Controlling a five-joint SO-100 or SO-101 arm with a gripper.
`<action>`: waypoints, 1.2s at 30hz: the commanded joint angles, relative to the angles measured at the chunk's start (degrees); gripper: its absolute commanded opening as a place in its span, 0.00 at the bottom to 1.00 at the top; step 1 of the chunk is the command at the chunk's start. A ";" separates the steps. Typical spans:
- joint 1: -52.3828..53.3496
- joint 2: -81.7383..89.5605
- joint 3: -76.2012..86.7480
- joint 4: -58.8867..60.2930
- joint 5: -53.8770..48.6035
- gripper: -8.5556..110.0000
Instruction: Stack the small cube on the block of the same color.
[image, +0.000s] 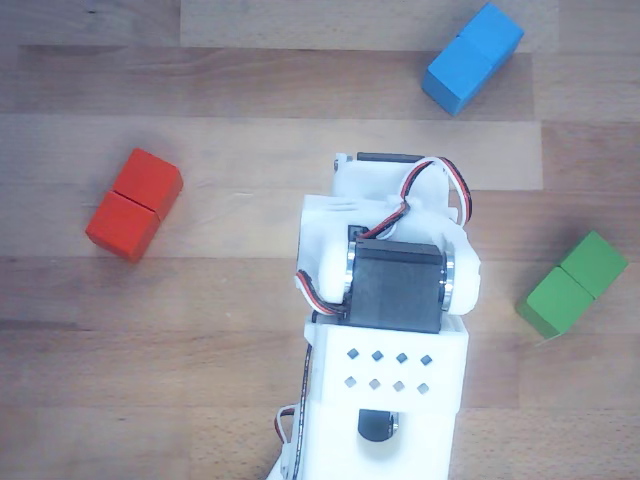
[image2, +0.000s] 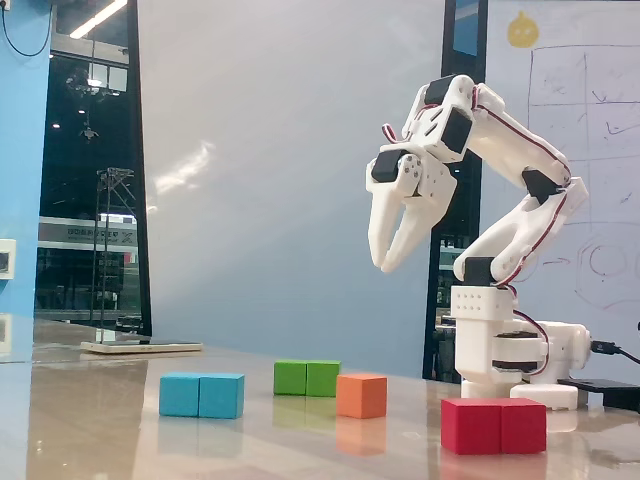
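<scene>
The small orange cube (image2: 361, 395) sits on the table in the fixed view, between the green and red blocks. It does not show in the other view, where the arm covers the middle. The red double block (image2: 494, 425) lies nearest the camera at the right; in the other view it (image: 133, 204) lies at the left. My gripper (image2: 385, 264) hangs high above the table, pointing down, above and slightly right of the orange cube. Its fingertips are together and hold nothing. In the other view the gripper is hidden under the arm body (image: 390, 300).
A blue double block (image2: 201, 394) lies at the left in the fixed view and at the top right in the other view (image: 472, 57). A green double block (image2: 307, 377) lies behind the orange cube and at the right in the other view (image: 572, 285). The arm's base (image2: 500, 350) stands at the right.
</scene>
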 joint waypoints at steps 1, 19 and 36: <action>0.00 0.00 -2.55 -1.93 -0.35 0.08; 0.44 -22.59 -17.67 8.09 -4.48 0.08; -16.61 -22.50 -17.84 8.44 -4.66 0.08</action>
